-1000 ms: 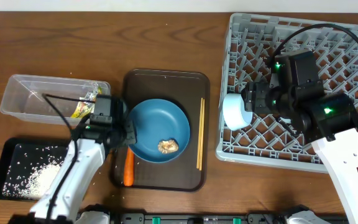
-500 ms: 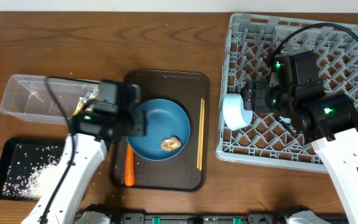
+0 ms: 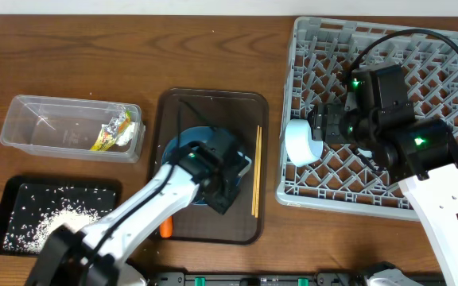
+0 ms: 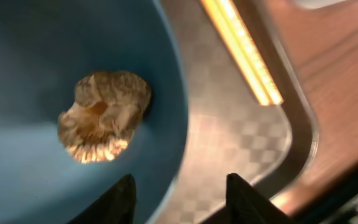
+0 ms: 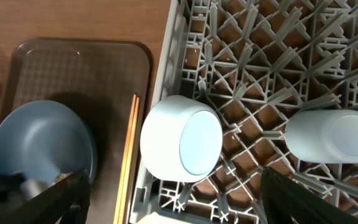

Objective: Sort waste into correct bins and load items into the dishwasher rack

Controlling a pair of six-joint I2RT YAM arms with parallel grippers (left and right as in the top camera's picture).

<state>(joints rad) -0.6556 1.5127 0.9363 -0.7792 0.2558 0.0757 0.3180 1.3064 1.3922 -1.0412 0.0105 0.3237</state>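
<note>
Above large round blue plate (image 4: 30, 62), left gripper (image 4: 182, 196) is poised agape over 1 small brown food lump (image 4: 104, 115), seemingly for pickup; right gripper (image 5: 174, 177) is likewise spread, empty.

A brown wooden table (image 3: 70, 56) fills nearly every view, its grain running left to right in the overhead view. Beyond its far edge lies a pale strip (image 3: 133, 4); wall or floor, it cannot be told. A dark rail (image 3: 253, 280) lines the near edge. The light is even, the shadows soft.
</note>
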